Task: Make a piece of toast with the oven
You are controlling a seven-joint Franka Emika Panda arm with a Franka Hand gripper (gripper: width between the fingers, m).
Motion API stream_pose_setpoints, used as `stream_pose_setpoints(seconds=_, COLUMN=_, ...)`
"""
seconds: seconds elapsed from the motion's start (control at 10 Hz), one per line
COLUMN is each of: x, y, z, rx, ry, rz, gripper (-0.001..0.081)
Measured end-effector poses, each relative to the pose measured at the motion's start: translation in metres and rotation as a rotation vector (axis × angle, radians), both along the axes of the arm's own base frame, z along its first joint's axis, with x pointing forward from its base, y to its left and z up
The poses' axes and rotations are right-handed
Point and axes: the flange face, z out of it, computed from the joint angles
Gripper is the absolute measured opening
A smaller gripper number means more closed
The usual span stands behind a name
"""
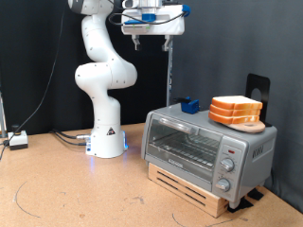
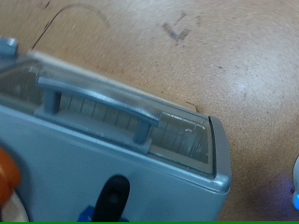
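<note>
The silver-grey toaster oven stands at the exterior view's right with its glass door shut. Three bread slices lie stacked on its roof near the right end. My gripper hangs high above the table, up and to the left of the oven, with its fingers apart and nothing between them. The wrist view looks down on the oven, its grey bar handle and an orange crust edge. The gripper's fingers do not show clearly in the wrist view.
A small blue block sits on the oven's roof at the left. A black upright piece stands behind the slices. The oven rests on a wooden slatted stand. The arm's base is left of the oven, with cables on the brown table.
</note>
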Motion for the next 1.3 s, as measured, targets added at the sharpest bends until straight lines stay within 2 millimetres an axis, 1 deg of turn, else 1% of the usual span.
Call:
stream_pose_setpoints(seconds=0.1, x=0.000, y=0.002, z=0.000, rx=0.004, ry=-0.012, rz=0.128, gripper=0.0809)
stream_pose_setpoints(seconds=0.3, x=0.008, y=-0.003, z=-0.010, rx=-0.012, ry=-0.038, rz=0.353, gripper=0.0809)
stream_pose_setpoints(seconds=0.4, x=0.008, y=-0.003, z=-0.010, rx=-0.007, ry=-0.036, rz=0.308, gripper=0.0809)
stream_pose_setpoints(seconds=0.5, x=0.008, y=-0.001, z=-0.009, rx=0.029, ry=-0.050, rz=0.382, gripper=0.0809)
stream_pose_setpoints(seconds=0.6, x=0.010, y=-0.004, z=-0.009, rx=0.059, ry=-0.077, rz=0.500, gripper=0.0809)
stream_pose_setpoints(seconds=0.7, x=0.015, y=-0.010, z=-0.013, rx=0.064, ry=-0.098, rz=0.625, gripper=0.0809)
stream_pose_setpoints(seconds=0.8, x=0.024, y=-0.018, z=-0.023, rx=0.026, ry=-0.103, rz=0.726, gripper=0.0809)
stream_pose_setpoints(seconds=0.9, x=0.034, y=-0.017, z=-0.031, rx=-0.006, ry=-0.096, rz=0.803, gripper=0.0809)
stream_pose_setpoints(seconds=1.0, x=0.033, y=-0.016, z=-0.031, rx=0.018, ry=-0.099, rz=0.778, gripper=0.0809)
stream_pose_setpoints(seconds=1.1, x=0.028, y=-0.015, z=-0.033, rx=0.097, ry=-0.085, rz=0.843, gripper=0.0809)
stream_pose_setpoints(seconds=1.2, x=0.028, y=-0.018, z=-0.036, rx=0.145, ry=-0.103, rz=0.917, gripper=0.0809)
stream_pose_setpoints(seconds=1.3, x=0.029, y=-0.021, z=-0.042, rx=0.146, ry=-0.118, rz=0.967, gripper=0.0809)
